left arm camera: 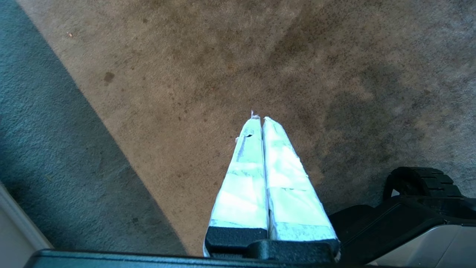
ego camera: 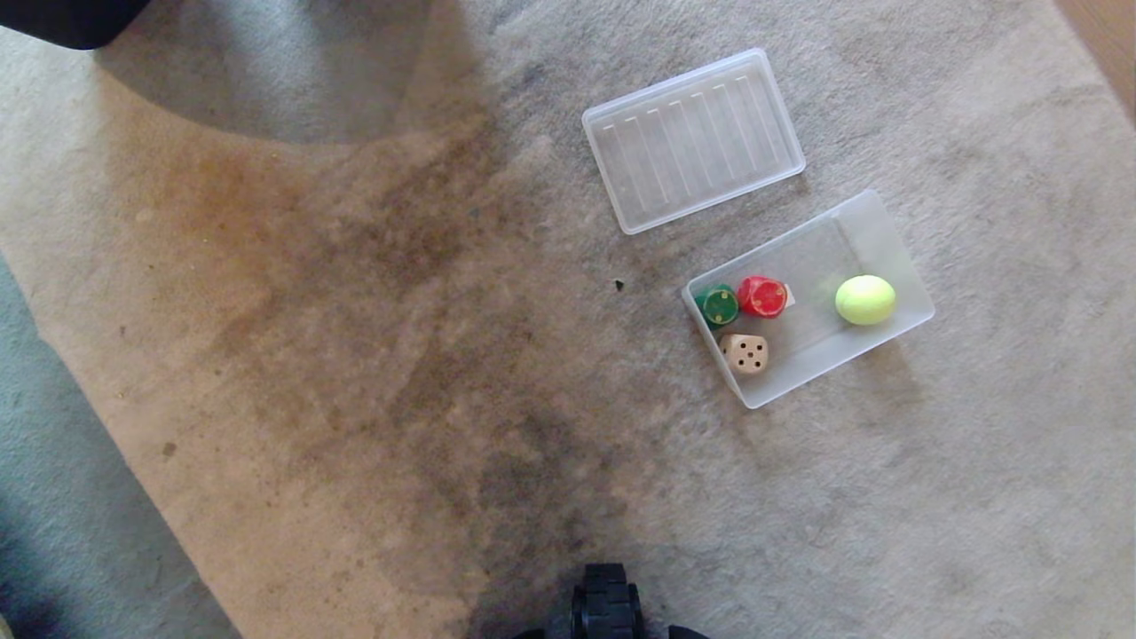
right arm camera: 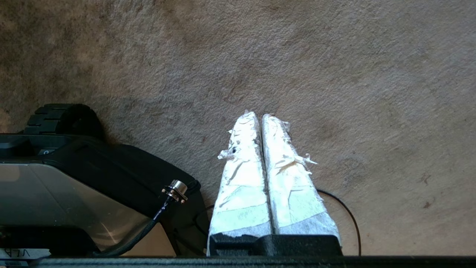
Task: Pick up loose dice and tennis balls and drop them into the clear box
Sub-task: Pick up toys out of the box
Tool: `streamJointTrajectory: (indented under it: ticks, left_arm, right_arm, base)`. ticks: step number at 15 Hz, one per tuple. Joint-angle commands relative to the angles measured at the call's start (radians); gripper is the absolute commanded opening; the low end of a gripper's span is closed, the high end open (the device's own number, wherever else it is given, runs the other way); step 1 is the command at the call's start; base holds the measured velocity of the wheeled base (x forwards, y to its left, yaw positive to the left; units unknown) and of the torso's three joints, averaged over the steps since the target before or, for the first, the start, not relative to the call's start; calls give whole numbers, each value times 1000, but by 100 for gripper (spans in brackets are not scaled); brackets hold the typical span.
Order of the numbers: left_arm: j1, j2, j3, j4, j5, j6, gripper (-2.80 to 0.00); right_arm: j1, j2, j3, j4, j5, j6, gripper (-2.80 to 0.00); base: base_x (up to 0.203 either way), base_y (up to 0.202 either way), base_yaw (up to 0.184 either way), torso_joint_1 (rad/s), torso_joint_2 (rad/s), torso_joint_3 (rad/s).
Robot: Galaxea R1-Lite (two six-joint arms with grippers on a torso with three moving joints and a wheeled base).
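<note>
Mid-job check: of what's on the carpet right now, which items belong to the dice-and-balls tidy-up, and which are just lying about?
Belongs to the job:
- clear shallow plastic box
- green dotted die, red dotted die and beige dotted die, all inside the box
- fuzzy yellow-green tennis ball, also inside

Just lying about:
- flat ribbed clear lid, on the carpet beside the box
- stained beige carpet
</note>
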Motion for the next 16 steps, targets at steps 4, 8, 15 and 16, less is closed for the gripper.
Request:
streamJointTrajectory:
  ticks: [4,8,15,16]
  left_arm:
    - [0,0,2,0,1,0,-280]
    - [0,0,2,0,1,0,-280]
    - [0,0,2,0,1,0,-280]
    - [0,0,2,0,1,0,-280]
  right_arm:
    - [0,2,0,2,0,-1,-280]
    - [0,2,0,2,0,-1,-280]
    - [0,2,0,2,0,-1,-280]
    - [0,2,0,2,0,-1,-280]
  base:
    - [0,0,0,0,0,0]
    - [0,0,0,0,0,0]
    - [0,0,0,1,1,66]
    - [0,0,0,2,5,195]
